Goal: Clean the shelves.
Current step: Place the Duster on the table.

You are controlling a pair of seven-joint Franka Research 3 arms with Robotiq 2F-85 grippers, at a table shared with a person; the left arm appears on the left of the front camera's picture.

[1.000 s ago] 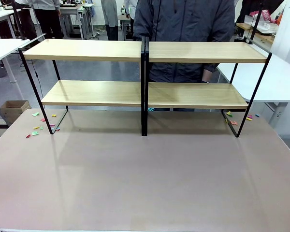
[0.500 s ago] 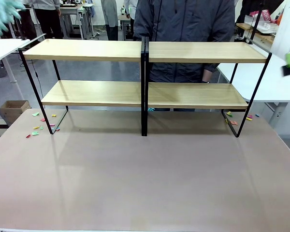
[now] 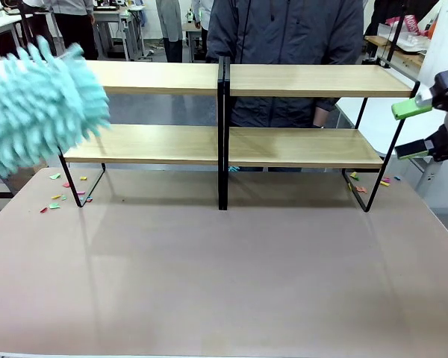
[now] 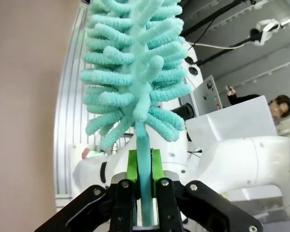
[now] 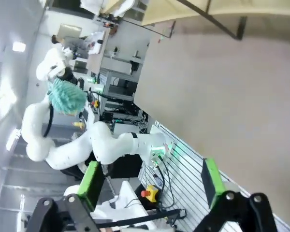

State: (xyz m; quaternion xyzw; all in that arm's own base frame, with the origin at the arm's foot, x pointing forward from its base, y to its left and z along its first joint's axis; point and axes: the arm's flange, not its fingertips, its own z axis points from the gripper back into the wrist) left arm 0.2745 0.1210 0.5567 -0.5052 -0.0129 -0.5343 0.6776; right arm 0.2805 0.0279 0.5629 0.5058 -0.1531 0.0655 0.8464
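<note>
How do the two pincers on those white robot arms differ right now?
The left pincer is shut on the stem of a fluffy turquoise duster, while the right pincer is open and holds nothing. The left one's duster hangs by the left end of the light wooden shelves on a black frame; the right one hovers off their right end. Both have black fingers with green pads.

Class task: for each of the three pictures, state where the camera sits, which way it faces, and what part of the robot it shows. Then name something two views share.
Front view: between the arms, facing the shelves and a person; right gripper open at the right edge.
Left wrist view: on the left arm, looking along the left gripper, shut on the duster.
Right wrist view: on the right arm, over the table; its fingers apart.
Shared: the duster.
</note>
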